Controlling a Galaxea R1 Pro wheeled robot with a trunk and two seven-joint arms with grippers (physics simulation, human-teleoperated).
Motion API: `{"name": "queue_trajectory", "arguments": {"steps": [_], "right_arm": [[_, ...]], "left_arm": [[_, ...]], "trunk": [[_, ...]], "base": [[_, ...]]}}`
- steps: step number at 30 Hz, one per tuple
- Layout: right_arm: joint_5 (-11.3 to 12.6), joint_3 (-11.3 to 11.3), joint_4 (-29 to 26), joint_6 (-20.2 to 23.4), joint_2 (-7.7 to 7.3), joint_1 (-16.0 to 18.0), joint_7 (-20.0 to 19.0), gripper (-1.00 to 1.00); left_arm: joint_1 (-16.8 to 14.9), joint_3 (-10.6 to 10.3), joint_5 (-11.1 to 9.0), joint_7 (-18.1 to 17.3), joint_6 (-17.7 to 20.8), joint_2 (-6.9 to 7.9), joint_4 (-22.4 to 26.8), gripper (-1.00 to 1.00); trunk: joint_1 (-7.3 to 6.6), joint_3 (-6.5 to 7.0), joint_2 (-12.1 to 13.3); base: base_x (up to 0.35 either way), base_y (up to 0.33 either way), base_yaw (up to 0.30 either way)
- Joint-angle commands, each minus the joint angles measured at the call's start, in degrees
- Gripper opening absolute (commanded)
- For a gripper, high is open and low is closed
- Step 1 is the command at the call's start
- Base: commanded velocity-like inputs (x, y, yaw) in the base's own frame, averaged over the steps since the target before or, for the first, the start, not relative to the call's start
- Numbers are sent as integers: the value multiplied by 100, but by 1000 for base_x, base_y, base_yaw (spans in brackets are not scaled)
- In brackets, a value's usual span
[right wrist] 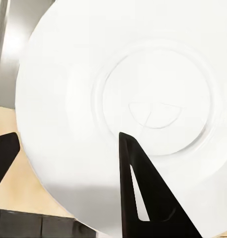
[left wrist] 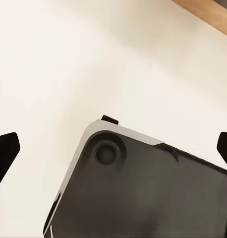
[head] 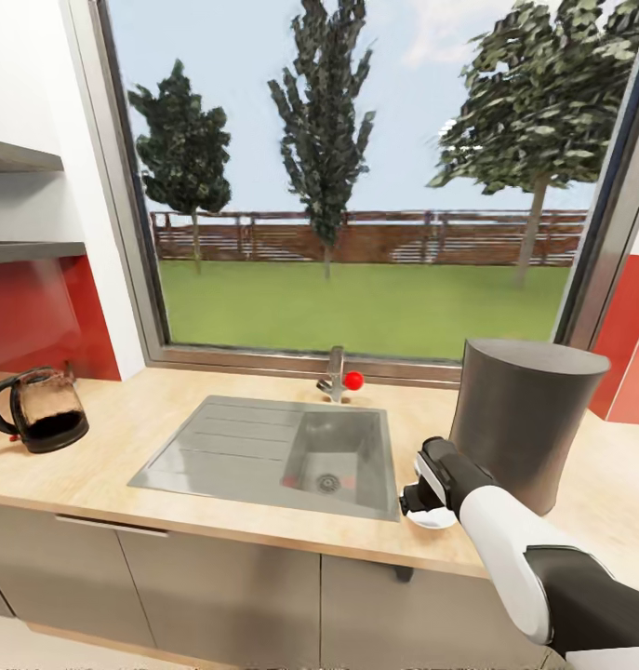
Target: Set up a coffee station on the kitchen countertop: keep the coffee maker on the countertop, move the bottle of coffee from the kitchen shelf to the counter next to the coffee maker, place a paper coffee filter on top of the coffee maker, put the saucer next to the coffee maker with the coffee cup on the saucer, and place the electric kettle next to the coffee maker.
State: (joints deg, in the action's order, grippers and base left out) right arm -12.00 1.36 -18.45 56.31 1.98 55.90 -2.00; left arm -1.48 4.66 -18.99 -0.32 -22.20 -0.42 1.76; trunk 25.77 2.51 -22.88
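The right gripper (head: 421,502) pinches the saucer (right wrist: 123,99) by its rim, one dark finger (right wrist: 143,193) lying across the smooth, glossy white disc with a shallow ringed well. It sits on the beige wood-look countertop (head: 105,447), at the matte grey coffee maker's (head: 524,419) eight o'clock, beside the steel sink (head: 272,456). The left gripper's (left wrist: 113,148) fingertips stand wide apart, empty.

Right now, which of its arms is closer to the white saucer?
Right. Its right gripper holds the saucer beside the coffee maker; the left gripper hangs over pale floor, no saucer near.
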Motion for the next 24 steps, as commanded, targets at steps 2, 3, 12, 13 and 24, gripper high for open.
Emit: {"name": "queue_trajectory", "arguments": {"steps": [2,3,12,13,24], "right_arm": [[-43,14,1,10,3,0,-19,-100],[-43,14,3,8,3,0,-19,-100],[-42,14,15,-20,-4,0,-19,-100],[-40,14,19,-23,12,0,-19,-100],[-39,14,25,-76,30,0,-16,-100]], "left_arm": [[-1,44,22,-3,-14,-2,-4,100],[-1,44,23,-3,-13,-2,-5,100],[-1,35,36,-9,-20,-2,-8,100],[-1,35,36,-11,-21,-7,-9,100],[-1,35,36,-12,-12,-2,-8,100]], "trunk": [[1,-3,-4],[1,-3,-4],[1,-3,-4],[1,-3,-4],[199,-164,-365]], "base": [[-125,-64,0],[-116,-58,0],[-23,-11,0],[0,0,0],[0,0,0]]}}
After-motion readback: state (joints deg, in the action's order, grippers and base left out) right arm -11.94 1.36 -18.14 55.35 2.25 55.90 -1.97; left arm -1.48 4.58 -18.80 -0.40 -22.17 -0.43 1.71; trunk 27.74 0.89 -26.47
